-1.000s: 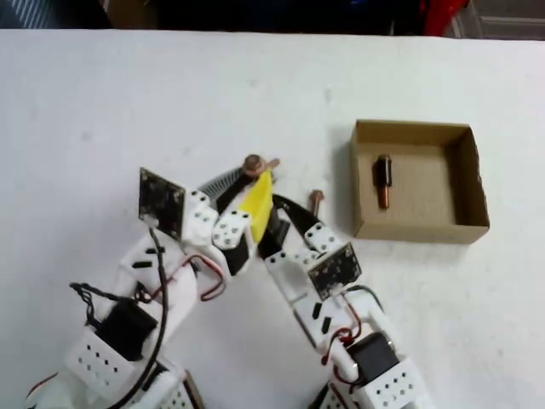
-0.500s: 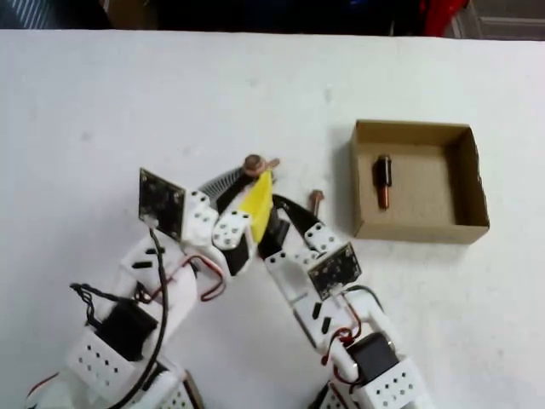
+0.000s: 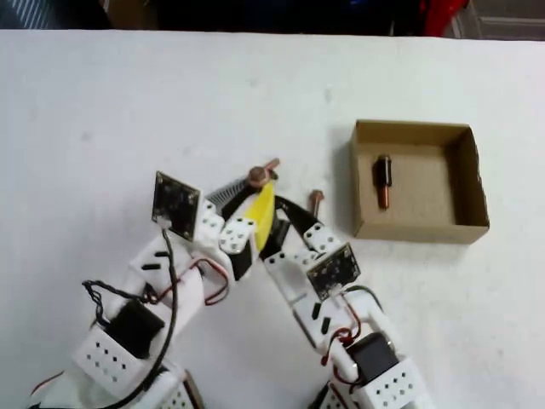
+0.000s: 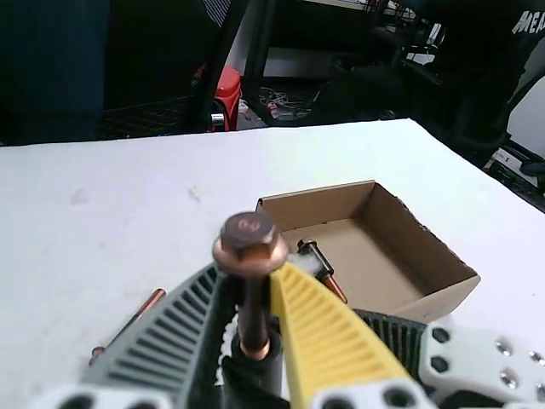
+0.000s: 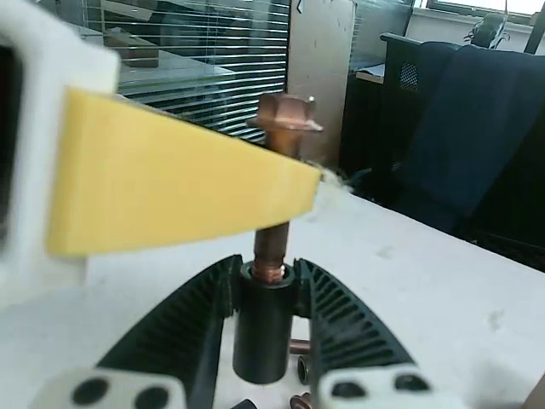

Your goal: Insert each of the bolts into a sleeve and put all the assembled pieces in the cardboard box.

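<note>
Left gripper (image 4: 247, 285): clamped on the bolt (image 4: 249, 245), head above the jaws, shaft upright.
Axis: bolt tip in the mouth of the sleeve (image 5: 264, 332), straight below the left jaws; both stand in line, so a push down should seat it.
Right gripper (image 5: 266, 277): clamped round the sleeve.
Spare bolt (image 3: 315, 201): on the table just beside the right jaws.
Cardboard box (image 3: 415, 126): farther out on the right jaws' side, holding one assembled piece (image 3: 383, 181).

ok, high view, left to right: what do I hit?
left wrist camera → held bolt → loose bolt → box → assembled piece lying inside it. The two grippers overlap under the held bolt, so they are left out.
</note>
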